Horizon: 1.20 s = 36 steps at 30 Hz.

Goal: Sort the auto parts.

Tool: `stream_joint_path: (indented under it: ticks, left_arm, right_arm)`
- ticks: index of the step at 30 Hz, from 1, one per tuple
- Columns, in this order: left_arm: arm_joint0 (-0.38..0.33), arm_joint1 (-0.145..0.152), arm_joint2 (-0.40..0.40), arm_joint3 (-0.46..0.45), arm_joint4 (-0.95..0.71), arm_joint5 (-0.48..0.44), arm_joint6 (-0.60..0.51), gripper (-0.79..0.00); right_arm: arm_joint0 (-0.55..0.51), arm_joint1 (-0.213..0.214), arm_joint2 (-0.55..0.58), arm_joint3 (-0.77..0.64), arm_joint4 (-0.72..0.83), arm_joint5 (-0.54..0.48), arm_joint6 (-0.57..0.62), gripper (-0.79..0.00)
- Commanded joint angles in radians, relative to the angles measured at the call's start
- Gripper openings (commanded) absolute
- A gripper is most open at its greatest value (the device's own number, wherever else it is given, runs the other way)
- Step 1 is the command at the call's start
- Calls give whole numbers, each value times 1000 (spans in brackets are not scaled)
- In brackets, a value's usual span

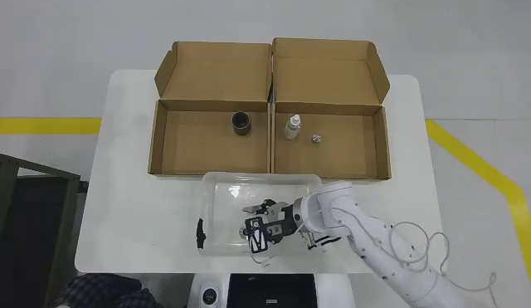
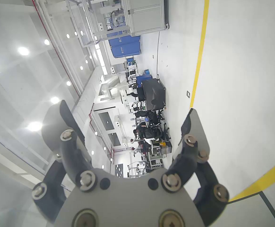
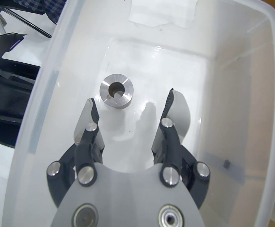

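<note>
My right hand [image 3: 131, 99] hangs low inside the clear bin [image 3: 246, 48], angled down toward its floor, fingers spread wide and gripping nothing. Just ahead of one fingertip, not between the two, the metal ring [image 3: 116, 94] sits flat on the bin floor, bore upward. It looks like solid machined steel, so I judge it heavy for its bulk, rigid, and slick on its polished wall. I would shift sideways to centre it, then pinch low across the outer wall, pads on opposite sides. Beyond the bin, on the surface [image 1: 124, 225], stand two open cardboard boxes [image 1: 166, 146]. My left hand [image 2: 127, 106] is released too, aimed out at the room, away from the parts.
</note>
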<state>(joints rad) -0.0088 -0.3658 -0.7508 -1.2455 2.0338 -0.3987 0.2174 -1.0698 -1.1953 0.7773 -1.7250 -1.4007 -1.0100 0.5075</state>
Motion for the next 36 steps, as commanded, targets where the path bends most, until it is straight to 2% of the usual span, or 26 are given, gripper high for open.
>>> stream_joint_path:
  ticks: [1,7,10,19,23,24,27,36]
  left_arm:
    - [0,0,0,0,0,0,0,0]
    - [0,0,0,0,0,0,0,0]
    - [0,0,0,0,0,0,0,0]
    - [0,0,0,0,0,0,0,0]
    - [0,0,0,0,0,0,0,0]
    - [0,0,0,0,0,0,0,0]
    - [0,0,0,0,0,0,0,0]
    - [0,0,0,0,0,0,0,0]
  right_arm:
    - [9,-4,-15,14,8,8,-4,-296]
    - [37,-17,-60,60,22,21,-13,-339]
    - [50,-23,-76,79,24,29,-20,-397]
    - [74,-35,-113,121,13,50,-27,-425]
    - [76,-36,-120,130,11,57,-30,-536]
    - [76,-36,-121,130,12,57,-31,-625]
    - [77,-36,-120,129,18,55,-34,-785]
    - [74,-28,-87,98,65,53,-73,-785]
